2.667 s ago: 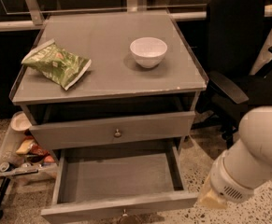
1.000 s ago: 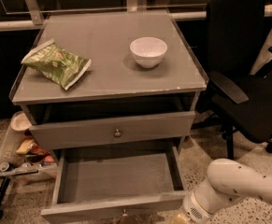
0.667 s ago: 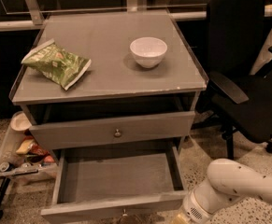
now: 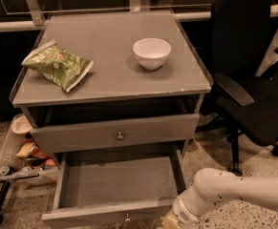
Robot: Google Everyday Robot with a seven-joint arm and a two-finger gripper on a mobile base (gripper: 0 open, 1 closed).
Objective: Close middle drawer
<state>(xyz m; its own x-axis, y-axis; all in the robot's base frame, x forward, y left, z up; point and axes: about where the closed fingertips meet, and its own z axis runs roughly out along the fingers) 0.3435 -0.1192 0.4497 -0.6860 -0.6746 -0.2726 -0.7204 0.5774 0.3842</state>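
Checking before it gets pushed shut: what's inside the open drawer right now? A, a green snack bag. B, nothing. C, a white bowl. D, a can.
B: the middle drawer shows only its bare grey floor, and the tool sits low at the drawer's front right corner.

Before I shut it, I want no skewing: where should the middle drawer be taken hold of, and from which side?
Take the middle drawer at its flat front, near the tiny centre knob, coming from the front. It stands pulled out, wide and shallow, so a centred contact should slide it straight. The pincer sits low by the front's right end.
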